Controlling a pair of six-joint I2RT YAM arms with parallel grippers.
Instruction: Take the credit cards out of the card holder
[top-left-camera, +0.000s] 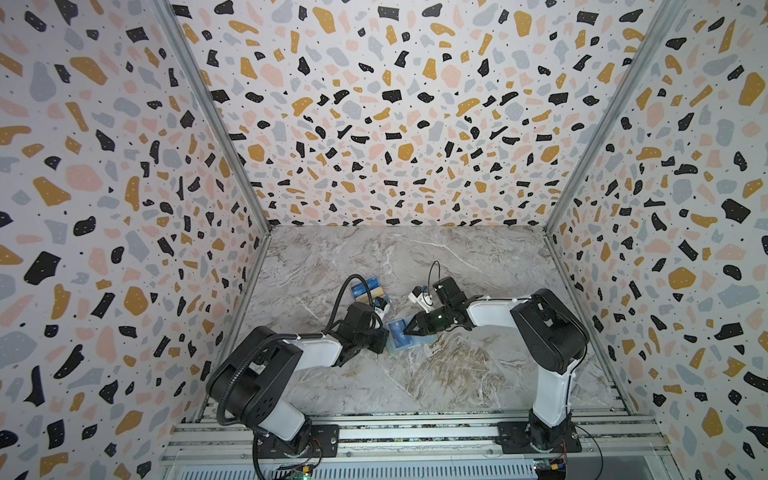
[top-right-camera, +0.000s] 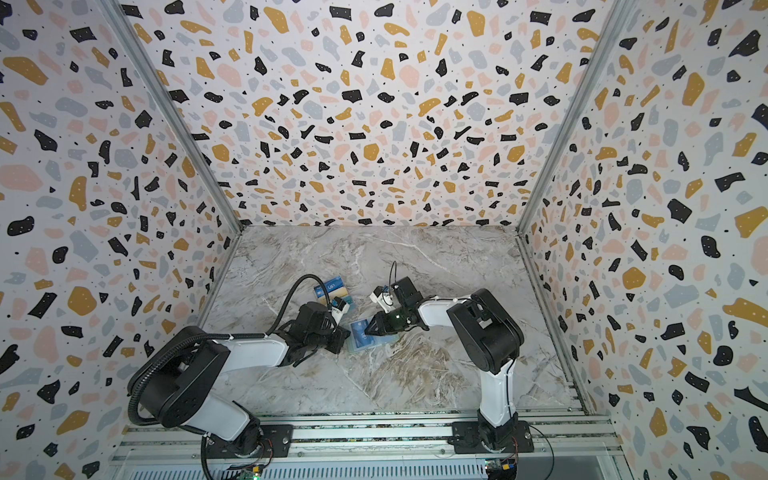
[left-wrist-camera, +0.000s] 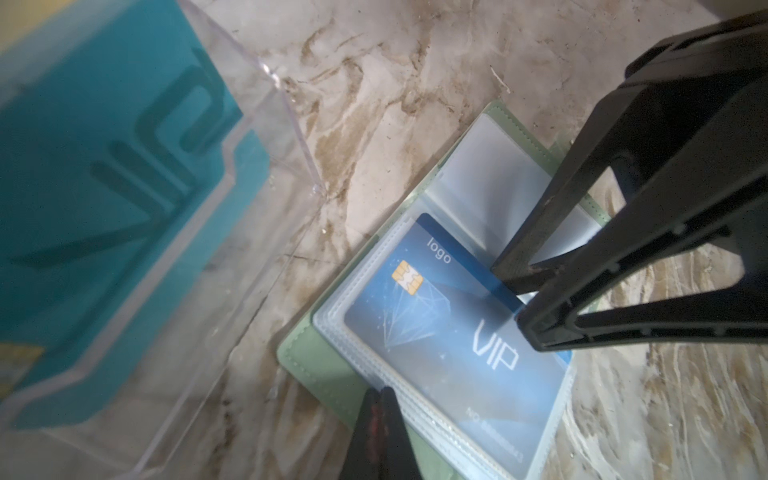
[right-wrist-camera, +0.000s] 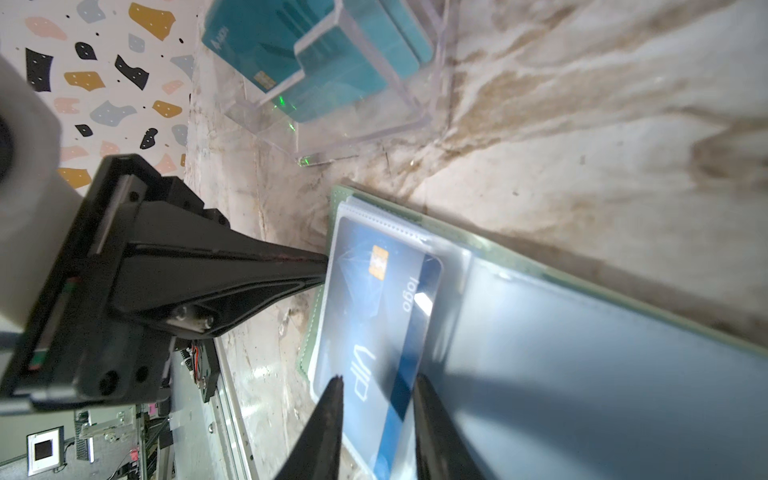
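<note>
Left wrist view: on the marble table (left-wrist-camera: 415, 83), by the clear stand (left-wrist-camera: 291, 137), the green card holder (left-wrist-camera: 307, 357) lies open, its blue VIP card (left-wrist-camera: 436, 316) partly out. Our shut left gripper (left-wrist-camera: 380, 397) presses the holder. With our right gripper (left-wrist-camera: 521, 293), jaws narrowly apart, we should pinch the card's bare edge and pull flat.

Mint-green card holder (left-wrist-camera: 307, 361); dark blue card (left-wrist-camera: 436, 328) with gold chip (left-wrist-camera: 407, 277) and pale "VIP"; teal card (left-wrist-camera: 104, 145) in a clear stand (left-wrist-camera: 299, 158); grey-brown marbled counter (left-wrist-camera: 374, 83); terrazzo walls (top-left-camera: 374, 104) flecked black, ochre, pink, grey.
</note>
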